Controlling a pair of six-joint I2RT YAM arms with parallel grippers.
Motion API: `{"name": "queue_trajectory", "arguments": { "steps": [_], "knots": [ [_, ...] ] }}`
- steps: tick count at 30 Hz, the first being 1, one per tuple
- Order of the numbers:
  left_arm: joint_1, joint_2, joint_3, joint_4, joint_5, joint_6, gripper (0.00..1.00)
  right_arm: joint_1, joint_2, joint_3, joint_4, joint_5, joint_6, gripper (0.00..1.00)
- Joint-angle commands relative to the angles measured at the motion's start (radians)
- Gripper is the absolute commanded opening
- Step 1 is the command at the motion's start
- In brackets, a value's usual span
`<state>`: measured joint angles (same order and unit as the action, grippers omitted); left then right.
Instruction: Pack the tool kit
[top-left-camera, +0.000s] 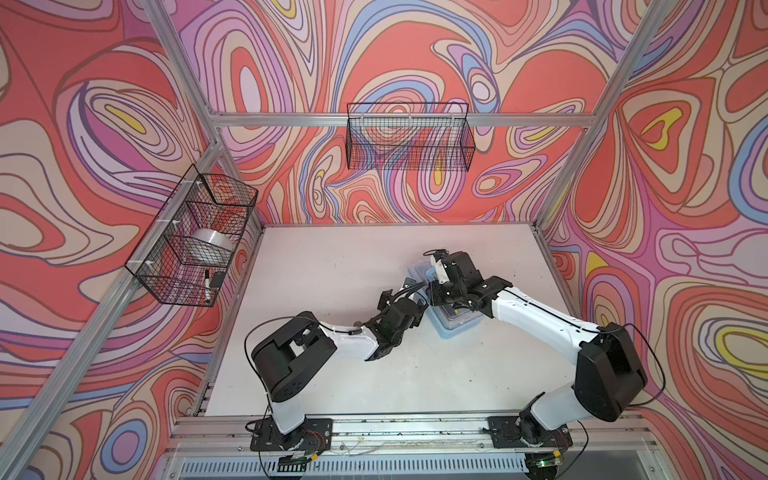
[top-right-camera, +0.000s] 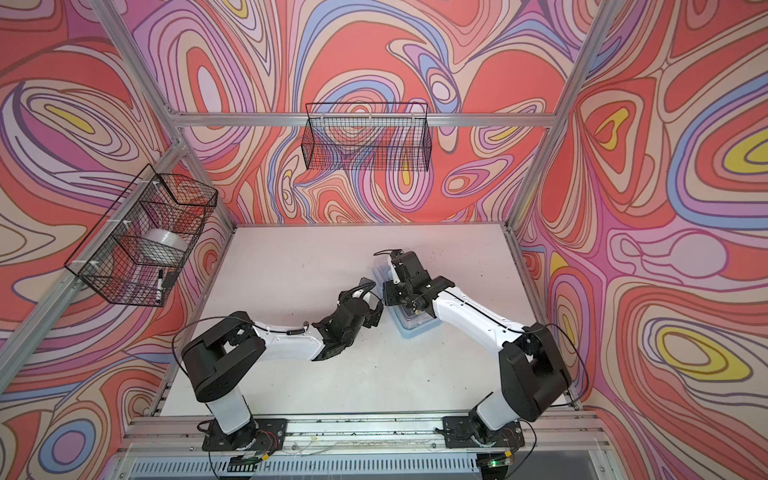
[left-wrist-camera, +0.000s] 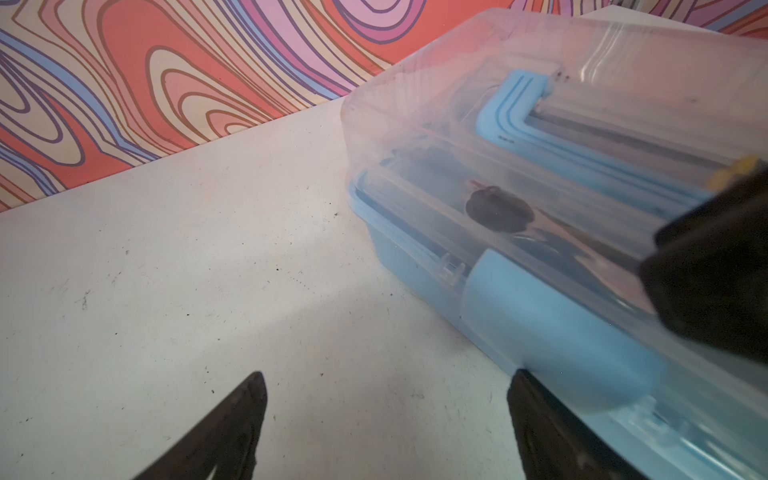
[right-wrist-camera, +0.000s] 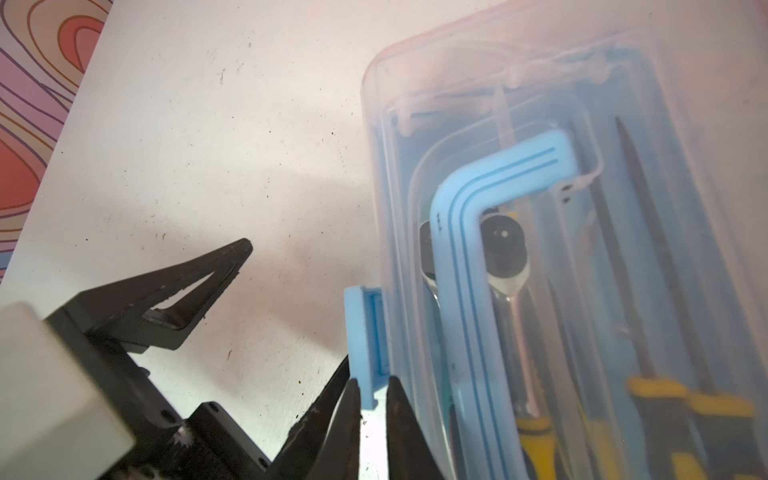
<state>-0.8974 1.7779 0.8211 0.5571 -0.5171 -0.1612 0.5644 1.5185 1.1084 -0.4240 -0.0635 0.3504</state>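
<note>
Left gripper (left-wrist-camera: 386, 382) hangs spread and empty over the white table (left-wrist-camera: 208, 291), one finger just beside the tool kit (left-wrist-camera: 407, 266); the tool kit sits right of table centre, clear lid (left-wrist-camera: 457, 104) down (a ratchet (right-wrist-camera: 505, 257) and yellow-handled tools (right-wrist-camera: 656, 399) show through); the right gripper (right-wrist-camera: 372, 380) hovers by the blue latch (right-wrist-camera: 365, 332) on its side.

Swirl-patterned walls (top-left-camera: 415, 50) surround a scuffed white table (top-left-camera: 332, 374), with wire baskets (top-left-camera: 409, 137) hung on aluminium rails (top-left-camera: 282, 119).
</note>
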Motion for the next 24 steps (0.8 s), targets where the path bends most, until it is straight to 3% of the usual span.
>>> {"name": "queue_trajectory", "arguments": {
  "steps": [1,9,24],
  "knots": [
    [0.009,0.01,0.028,-0.025,0.023,-0.009,0.91,0.001,-0.031,-0.011,-0.01,0.04,0.002,0.13],
    [0.027,0.012,0.036,-0.029,0.067,-0.039,0.91,0.002,-0.019,-0.015,-0.009,-0.013,0.015,0.13],
    [0.043,0.032,0.05,-0.031,0.123,-0.075,0.91,0.019,0.045,0.023,-0.023,-0.013,0.03,0.05]
  ]
}}
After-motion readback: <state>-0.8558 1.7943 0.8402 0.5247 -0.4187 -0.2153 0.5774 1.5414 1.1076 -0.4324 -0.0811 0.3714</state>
